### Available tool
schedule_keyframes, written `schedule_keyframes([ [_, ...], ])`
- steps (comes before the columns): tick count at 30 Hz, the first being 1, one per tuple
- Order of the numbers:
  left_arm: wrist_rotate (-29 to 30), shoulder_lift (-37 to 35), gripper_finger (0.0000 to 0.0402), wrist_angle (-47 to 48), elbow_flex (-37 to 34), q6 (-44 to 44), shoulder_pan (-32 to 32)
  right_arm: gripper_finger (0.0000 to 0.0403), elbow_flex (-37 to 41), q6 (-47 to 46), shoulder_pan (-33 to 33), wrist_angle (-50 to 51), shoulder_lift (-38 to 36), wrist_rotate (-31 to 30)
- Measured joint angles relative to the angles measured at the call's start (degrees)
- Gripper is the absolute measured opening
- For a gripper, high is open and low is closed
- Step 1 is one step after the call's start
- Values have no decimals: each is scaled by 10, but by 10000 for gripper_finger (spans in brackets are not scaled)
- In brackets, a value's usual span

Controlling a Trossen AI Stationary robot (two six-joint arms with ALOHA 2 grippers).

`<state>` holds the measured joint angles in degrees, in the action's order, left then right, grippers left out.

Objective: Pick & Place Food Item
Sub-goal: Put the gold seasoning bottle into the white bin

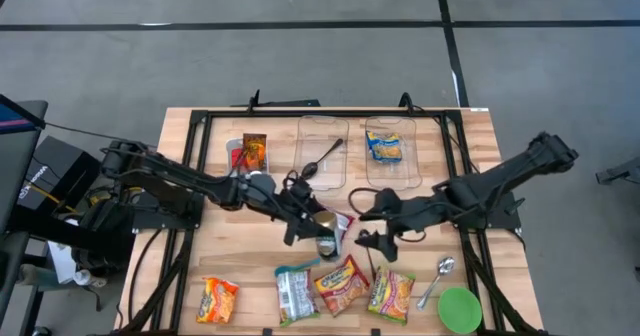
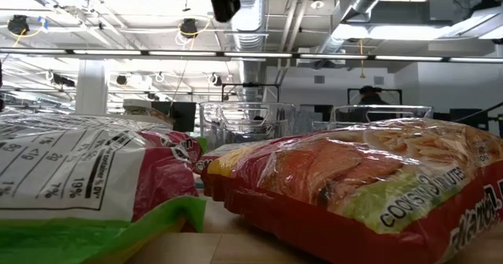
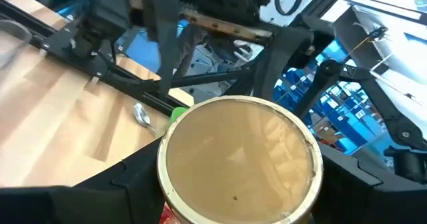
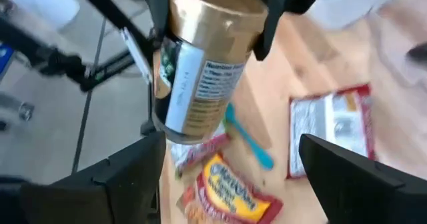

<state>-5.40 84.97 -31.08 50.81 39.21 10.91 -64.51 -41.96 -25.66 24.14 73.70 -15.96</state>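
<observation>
Gold-lidded can (image 1: 326, 232) (label facing sideways), clamped in left pincer (image 1: 318, 225)

In the low view, two noodle packets (image 2: 369, 177) fill the foreground and hide most of the table. The can (image 3: 239, 159) is cut off by the left wrist picture's edge. The can's label print (image 4: 193, 91) is too blurred to read.

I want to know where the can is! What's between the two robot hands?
The can, gripped by the left hand; the right hand is open beside it, shown from above.
</observation>
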Motion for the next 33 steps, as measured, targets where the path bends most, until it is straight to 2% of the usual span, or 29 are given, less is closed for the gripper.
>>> schedule_keyframes([
  [5, 41, -71, 272, 92, 0, -29, -1, 337, 0, 0, -28, 4, -14, -67],
  [11, 123, -171, 273, 237, 0, -33, 0, 337, 0, -5, -50, 10, -13, -112],
  [23, 294, -342, 276, 559, 1, -17, 0, 337, 0, -6, -51, 13, -12, -126],
  [33, 437, -381, 278, 774, 1, 33, 0, 337, 0, -7, -51, 20, -12, -126],
])
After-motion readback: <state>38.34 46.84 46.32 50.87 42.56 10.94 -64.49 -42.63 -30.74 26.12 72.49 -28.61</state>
